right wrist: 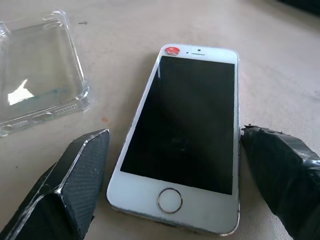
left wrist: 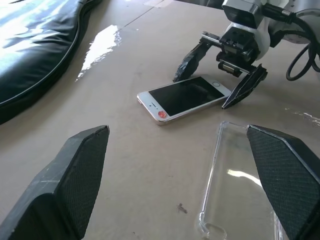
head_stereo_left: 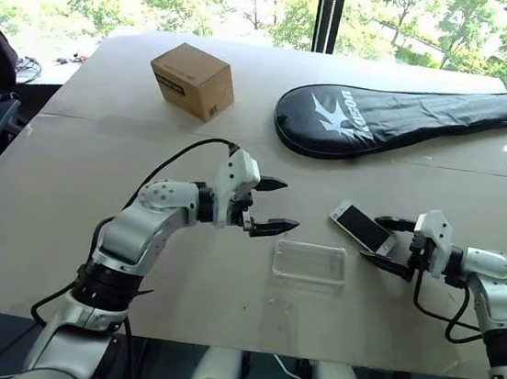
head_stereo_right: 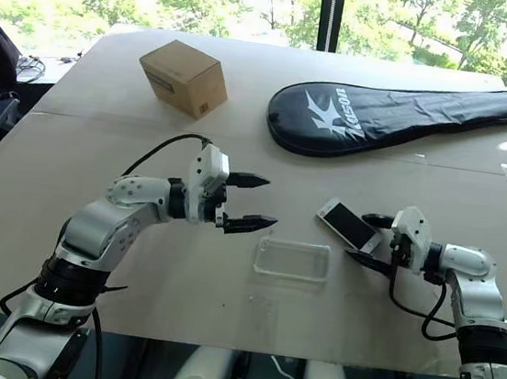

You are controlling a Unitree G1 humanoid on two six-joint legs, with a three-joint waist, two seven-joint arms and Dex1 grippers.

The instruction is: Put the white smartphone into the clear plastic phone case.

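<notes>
Right gripper (head_stereo_left: 394,247): its 2 black fingers are spread wide, 1 on each side of the home-button end of the white smartphone (head_stereo_left: 362,225). They flank that end without visibly pinching it; whether either tip touches the phone's edge cannot be told.

White smartphone: lies flat on the desk (head_stereo_left: 87,262), screen up, loose and outside the case. Its long axis runs away from the right gripper, so this gripper meets it end-on and the far end, with a red dot, points toward the case's side.

Clear plastic phone case (head_stereo_left: 309,261): flat on the desk, open side up, just beside the phone and apart from it, between the 2 grippers. It holds nothing. Its long axis runs across the robot, at an angle to the phone's.

Left gripper (head_stereo_left: 266,204): fingers spread wide, empty, hanging above the desk beside the case's left short end and pointing toward it.

Nearer arm: right for the phone, left for the case.

Turning point, as a judgement: the phone must be gripped across its width, lifted and swung in line with the case before it can seat.

Farther off: a brown cardboard box (head_stereo_left: 193,80) and a black racket cover (head_stereo_left: 401,117) lie well apart at the desk's far side.
</notes>
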